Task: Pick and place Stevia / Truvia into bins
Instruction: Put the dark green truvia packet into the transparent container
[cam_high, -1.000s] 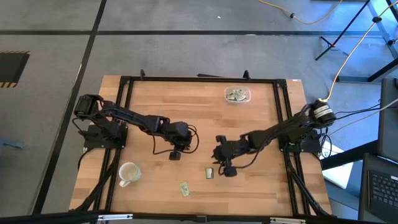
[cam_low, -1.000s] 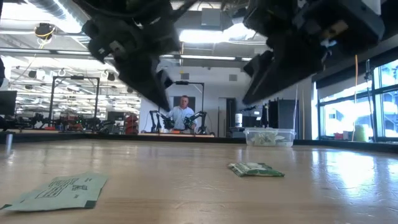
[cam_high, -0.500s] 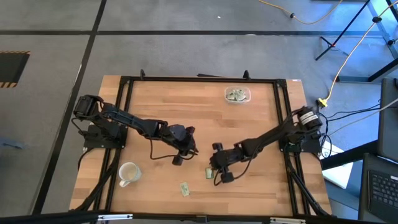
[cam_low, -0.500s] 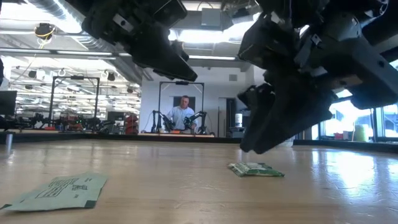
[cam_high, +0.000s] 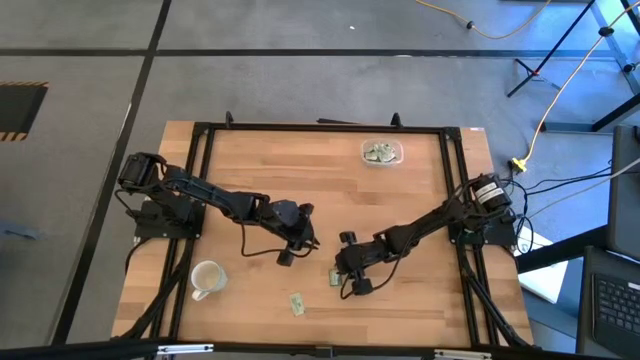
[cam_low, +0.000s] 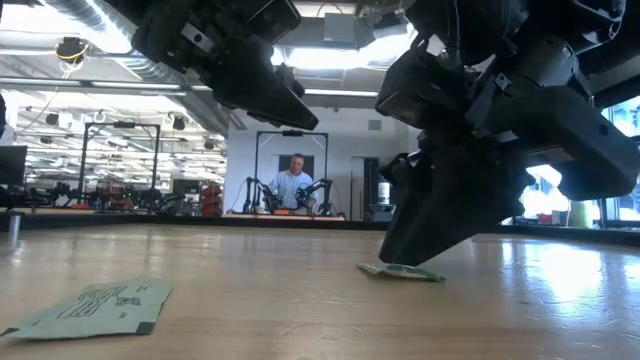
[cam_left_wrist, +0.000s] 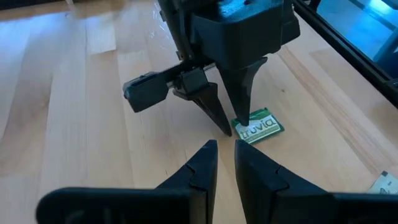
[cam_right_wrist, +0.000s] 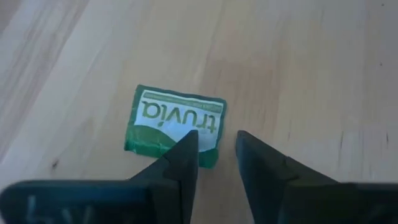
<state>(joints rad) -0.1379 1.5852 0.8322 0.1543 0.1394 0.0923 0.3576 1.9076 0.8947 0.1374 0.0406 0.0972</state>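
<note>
A green and white Truvia sachet (cam_right_wrist: 174, 121) lies flat on the wood near the table's middle (cam_high: 336, 279). My right gripper (cam_right_wrist: 216, 144) stands low over it, open. One finger is at the sachet's edge, the other over bare wood beside it. A second sachet (cam_high: 297, 304) lies flat nearer the front edge. The clear bin (cam_high: 398, 153), with sachets inside, stands at the far edge. My left gripper (cam_left_wrist: 225, 146) hovers left of the right one (cam_high: 303, 238), its fingers narrowly apart and empty. My right gripper comes slanting down from the table's right side. One fingertip (cam_right_wrist: 189, 142) stands at the sachet's short edge (cam_right_wrist: 208, 154), the other over bare wood. Whether the tip touches the paper, I cannot tell. The sachet lies flat on the table.
A white mug (cam_high: 205, 278) stands near the front left. Black frame rails run along the table's edges (cam_high: 200, 180). Bare wood lies between the grippers and the bin. A person (cam_low: 293, 180) sits far back in the room.
My right gripper has come down and toward the table's near left, onto the sachet, which has shifted slightly to the left. My left gripper has tipped its fingers up from steeply down to a shallower slant and shifted a little toward the right.
</note>
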